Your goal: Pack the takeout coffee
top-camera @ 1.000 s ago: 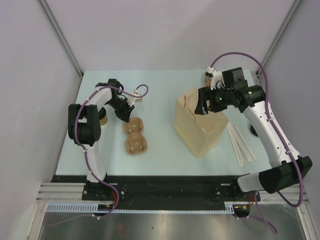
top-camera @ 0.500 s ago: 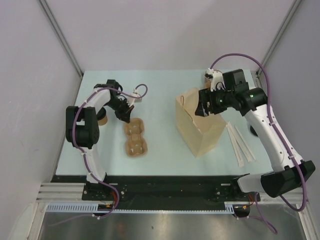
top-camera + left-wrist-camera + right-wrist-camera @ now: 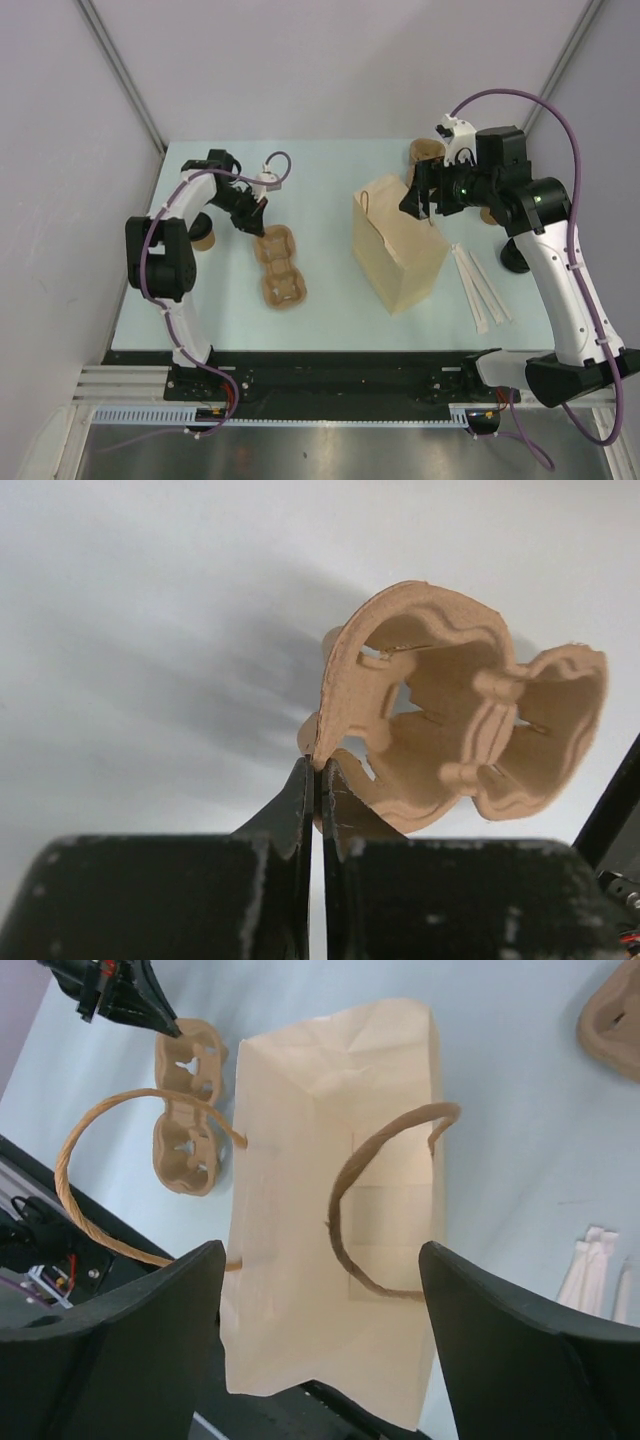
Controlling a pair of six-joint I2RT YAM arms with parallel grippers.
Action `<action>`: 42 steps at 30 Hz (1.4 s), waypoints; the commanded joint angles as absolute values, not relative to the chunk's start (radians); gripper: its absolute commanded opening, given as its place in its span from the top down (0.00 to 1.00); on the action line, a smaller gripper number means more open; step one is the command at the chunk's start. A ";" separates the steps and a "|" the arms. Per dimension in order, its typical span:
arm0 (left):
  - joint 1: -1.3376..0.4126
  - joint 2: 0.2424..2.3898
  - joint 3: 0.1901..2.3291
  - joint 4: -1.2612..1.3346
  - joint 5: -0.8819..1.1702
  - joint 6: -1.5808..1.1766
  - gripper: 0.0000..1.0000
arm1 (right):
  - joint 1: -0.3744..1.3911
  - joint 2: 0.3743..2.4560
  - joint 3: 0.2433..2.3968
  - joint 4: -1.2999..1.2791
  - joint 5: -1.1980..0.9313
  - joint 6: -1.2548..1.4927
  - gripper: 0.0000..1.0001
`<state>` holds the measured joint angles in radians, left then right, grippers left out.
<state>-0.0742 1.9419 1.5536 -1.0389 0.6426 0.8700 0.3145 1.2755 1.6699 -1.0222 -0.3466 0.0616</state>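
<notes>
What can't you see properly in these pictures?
Top view: the left arm hides part of one cup; the right arm covers part of another cup.
Right wrist view: the edge cuts off the straws and a brown shape I can't name.
Left wrist view: the fingers hide the pinched edge of the carrier; behind it, all blur.

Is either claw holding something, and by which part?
The left gripper pinches the pulp cup carrier by its rim edge; the right gripper, open over the paper bag, holds nothing.
</notes>
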 commanded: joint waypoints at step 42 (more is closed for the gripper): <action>-0.086 1.520 1.919 -0.413 0.727 -0.144 1.00 | 0.344 1.357 1.971 -0.875 -0.311 -0.230 0.11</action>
